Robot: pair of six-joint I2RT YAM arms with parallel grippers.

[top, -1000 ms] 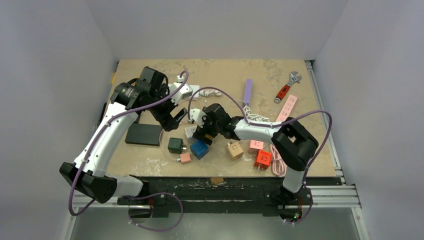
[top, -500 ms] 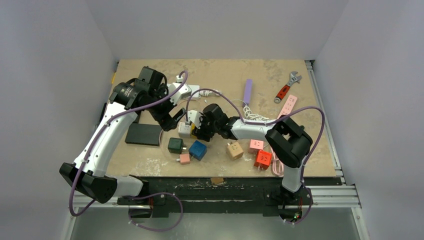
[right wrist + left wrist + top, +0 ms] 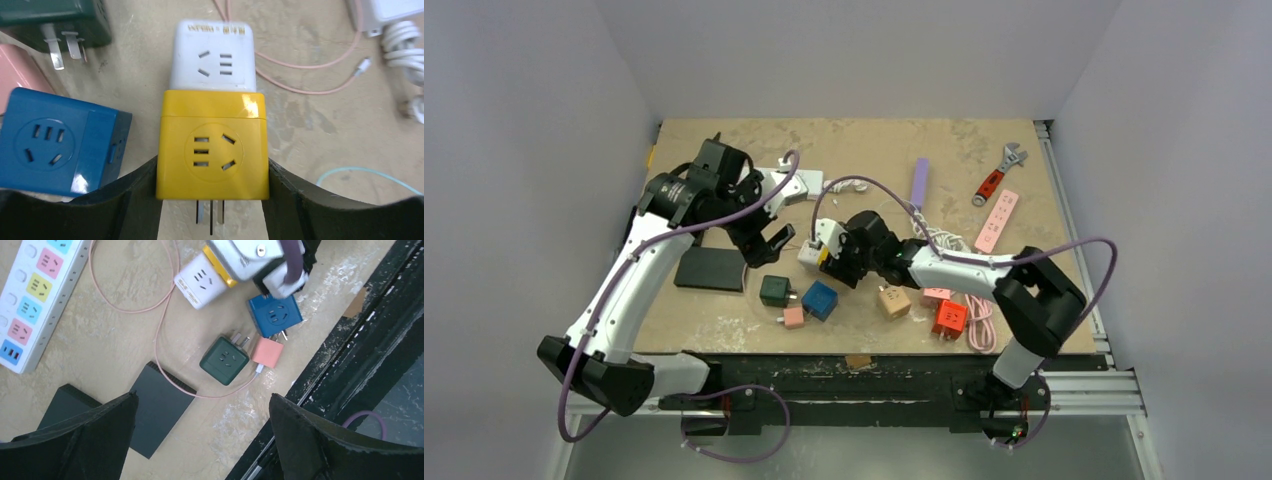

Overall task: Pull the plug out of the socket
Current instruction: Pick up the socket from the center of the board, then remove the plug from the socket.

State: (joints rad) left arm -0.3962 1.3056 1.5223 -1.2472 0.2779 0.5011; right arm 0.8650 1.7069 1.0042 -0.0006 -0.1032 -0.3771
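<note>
The right gripper (image 3: 212, 172) clamped the yellow adapter (image 3: 212, 145), plugged together with the white adapter (image 3: 212, 55). The left gripper (image 3: 202, 401) hovered with jaws apart; bracing the white adapter looked the likely next move before the 2 could separate.

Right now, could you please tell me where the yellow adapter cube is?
In the right wrist view, the yellow adapter cube sits centred, held by the right gripper, joined to the white cube ahead, the blue cube beside it at image left.
</note>
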